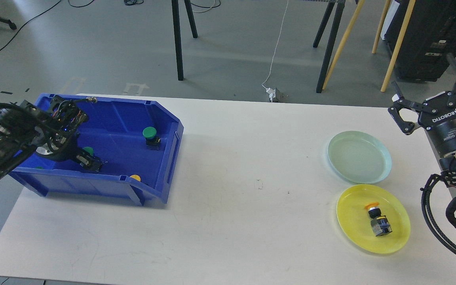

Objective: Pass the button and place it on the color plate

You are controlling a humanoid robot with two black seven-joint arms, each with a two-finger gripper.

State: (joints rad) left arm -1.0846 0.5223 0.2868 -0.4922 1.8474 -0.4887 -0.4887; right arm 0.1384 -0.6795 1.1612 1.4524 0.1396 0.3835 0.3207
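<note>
A blue bin (171, 158) stands on the left of the white table. It holds a green button (150, 133) with a black base near its right wall. A second green button (88, 150) lies by my left gripper, and a yellow button (135, 177) lies at the front lip. My left gripper (92, 162) reaches down into the bin just beside the second green button; it is dark and its fingers cannot be told apart. My right gripper (428, 93) is open and empty, raised off the table's right edge. A yellow plate (350, 213) holds an orange-capped button (377, 219). A pale green plate (359, 157) behind it is empty.
The white table (244, 166) lies bare between the bin and the plates. Black stand legs (178, 39) and wooden poles (344, 39) stand on the floor behind the table. A black cabinet (430, 35) is at the back right.
</note>
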